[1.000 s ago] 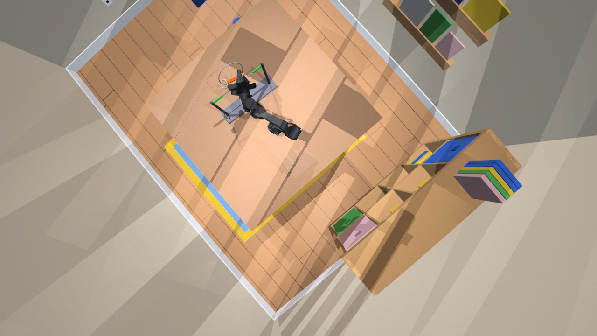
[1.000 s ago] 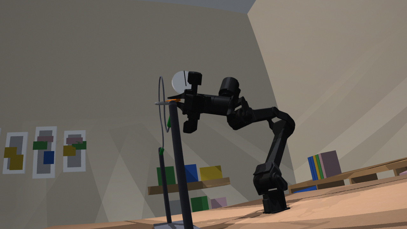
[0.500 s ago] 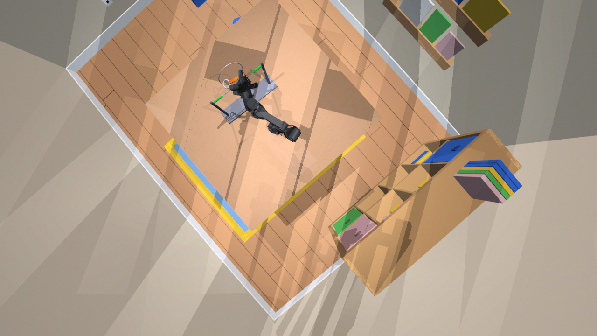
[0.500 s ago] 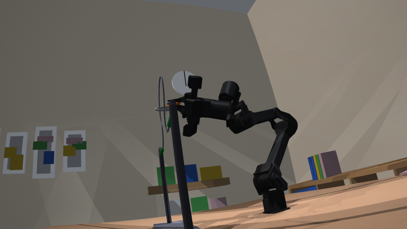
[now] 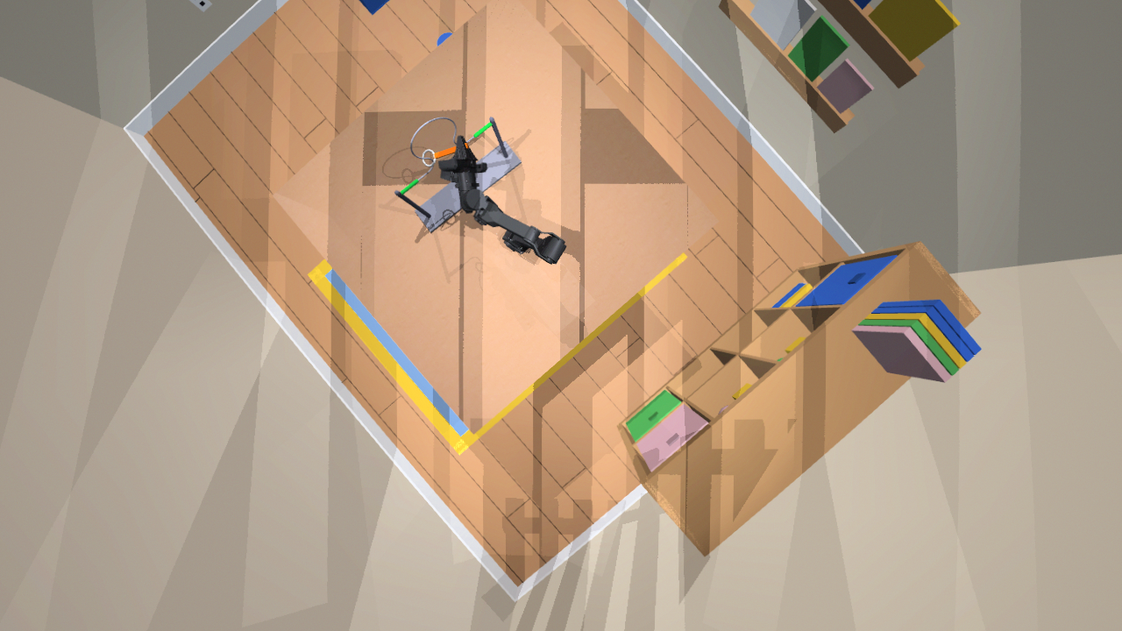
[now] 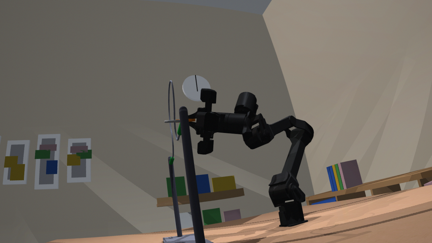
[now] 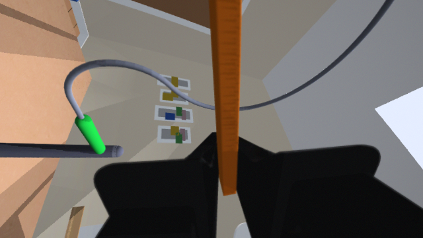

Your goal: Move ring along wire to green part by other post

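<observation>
My gripper (image 5: 461, 146) (image 6: 192, 119) (image 7: 220, 137) is shut on the orange handle (image 5: 444, 152) (image 7: 227, 82). The pale ring (image 6: 166, 121) lies nearly level, around the grey wire (image 6: 169, 96) (image 7: 287, 95) at the side of its tall loop; whether they touch is too small to tell. The ring is outside the wrist view. One green part (image 5: 408, 187) (image 6: 179, 128) meets the lower-left post (image 5: 412, 204) (image 6: 188, 166) of the top view. The other green part (image 5: 484, 129) (image 6: 171, 160) meets the upper-right post (image 5: 499, 137) (image 6: 175, 196).
The grey base plate (image 5: 511, 159) joins both posts under my forearm. In the wrist view, the wire crosses behind the handle, and a green part (image 7: 90, 133) and a post (image 7: 49, 150) stand left of the fingers. The wooden shelf unit (image 5: 753, 447) is far from the arm.
</observation>
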Controlling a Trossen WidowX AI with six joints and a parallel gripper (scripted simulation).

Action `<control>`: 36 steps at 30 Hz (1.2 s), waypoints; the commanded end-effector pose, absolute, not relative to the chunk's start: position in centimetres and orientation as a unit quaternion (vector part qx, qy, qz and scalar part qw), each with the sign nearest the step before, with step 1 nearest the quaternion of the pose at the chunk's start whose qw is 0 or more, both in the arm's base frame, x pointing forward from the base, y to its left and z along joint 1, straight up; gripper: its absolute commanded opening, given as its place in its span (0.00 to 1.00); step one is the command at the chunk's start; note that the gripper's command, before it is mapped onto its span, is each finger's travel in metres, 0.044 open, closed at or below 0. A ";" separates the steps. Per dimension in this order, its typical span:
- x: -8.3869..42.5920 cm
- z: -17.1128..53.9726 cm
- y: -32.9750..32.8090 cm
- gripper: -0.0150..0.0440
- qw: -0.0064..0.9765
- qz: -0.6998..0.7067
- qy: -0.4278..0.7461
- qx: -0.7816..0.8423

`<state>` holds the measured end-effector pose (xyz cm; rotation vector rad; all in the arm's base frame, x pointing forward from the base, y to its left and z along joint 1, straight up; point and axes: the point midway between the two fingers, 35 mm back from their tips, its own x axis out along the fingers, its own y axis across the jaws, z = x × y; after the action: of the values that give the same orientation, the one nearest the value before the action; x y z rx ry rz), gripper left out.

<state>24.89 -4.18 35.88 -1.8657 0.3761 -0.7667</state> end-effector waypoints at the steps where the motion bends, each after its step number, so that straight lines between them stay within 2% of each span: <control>1: 24.8 34.7 -4.5 0.00 0.544 -0.317 0.168 -0.759; 29: 25.0 25.5 -4.4 0.00 0.758 -0.262 0.245 -0.545; 36: 25.8 22.8 -3.7 0.00 0.818 -0.225 0.233 -0.475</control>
<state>25.57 -3.89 23.97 -1.0698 0.5007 -0.5114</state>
